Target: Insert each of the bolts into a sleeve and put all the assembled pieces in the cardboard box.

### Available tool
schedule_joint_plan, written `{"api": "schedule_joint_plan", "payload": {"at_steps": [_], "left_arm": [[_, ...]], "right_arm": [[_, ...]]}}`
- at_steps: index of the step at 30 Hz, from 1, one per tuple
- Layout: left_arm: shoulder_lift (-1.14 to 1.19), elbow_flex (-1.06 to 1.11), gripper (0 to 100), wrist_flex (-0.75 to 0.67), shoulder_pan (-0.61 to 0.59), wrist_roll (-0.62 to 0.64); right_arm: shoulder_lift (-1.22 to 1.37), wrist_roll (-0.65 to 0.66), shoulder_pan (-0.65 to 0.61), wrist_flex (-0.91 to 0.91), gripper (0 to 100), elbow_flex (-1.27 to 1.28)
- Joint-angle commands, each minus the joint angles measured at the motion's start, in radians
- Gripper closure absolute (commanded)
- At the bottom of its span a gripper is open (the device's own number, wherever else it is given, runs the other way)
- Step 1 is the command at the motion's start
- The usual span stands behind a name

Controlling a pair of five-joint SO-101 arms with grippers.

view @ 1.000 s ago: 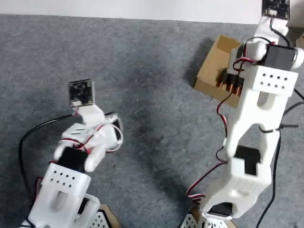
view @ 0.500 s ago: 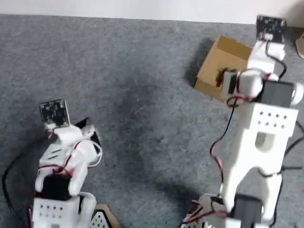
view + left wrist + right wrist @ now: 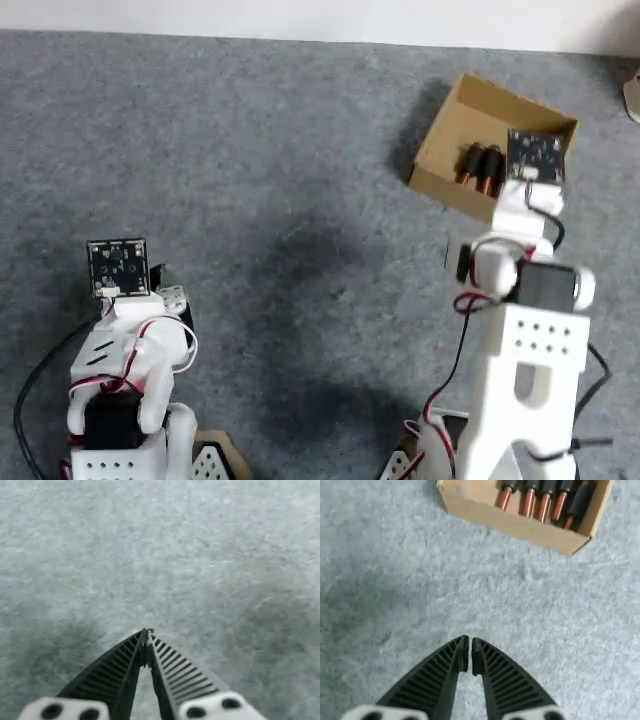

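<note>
Pulled back toward the near edge, your right gripper [image 3: 470, 642] now covers only part of the cardboard box [image 3: 437, 182] at far right. The assembled pieces [image 3: 478, 166] lie in it side by side. That gripper hangs closed and empty over the grey felt [image 3: 300, 150] beside the box. Your left gripper [image 3: 146, 634], also closed, has retreated to near left, well apart.

The counter [image 3: 300, 200] is covered in grey, felt-like fabric. A cardboard box [image 3: 452, 118] sits directly on it at the far right, open side up and turned at an angle. A pale strip [image 3: 300, 15] runs along the far edge.
</note>
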Motion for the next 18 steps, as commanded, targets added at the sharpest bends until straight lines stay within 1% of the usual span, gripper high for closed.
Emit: {"api": "schedule_joint_plan", "payload": {"at_steps": [1,4,6,10,15,18], "left_arm": [[-0.039,0.018,99,0.021,-0.033,-0.041],[-0.058,0.021,99,0.100,-0.028,-0.066],[-0.058,0.024,99,0.123,-0.031,-0.068],[-0.058,0.030,99,0.129,-0.033,-0.069],[-0.058,0.031,99,0.129,-0.048,-0.074],[-0.058,0.036,99,0.123,-0.096,-0.129]], "right_arm": [[-0.105,0.008,-0.005,-0.033,99.3,0.061],[-0.174,0.014,-0.001,-0.082,99.3,0.139],[-0.213,0.014,-0.001,-0.094,99.3,0.191],[-0.275,0.015,-0.005,-0.139,99.3,0.295],[-0.381,0.089,-0.005,-0.231,99.3,0.495],[-0.473,0.089,-0.002,-0.262,99.3,0.604]]}}
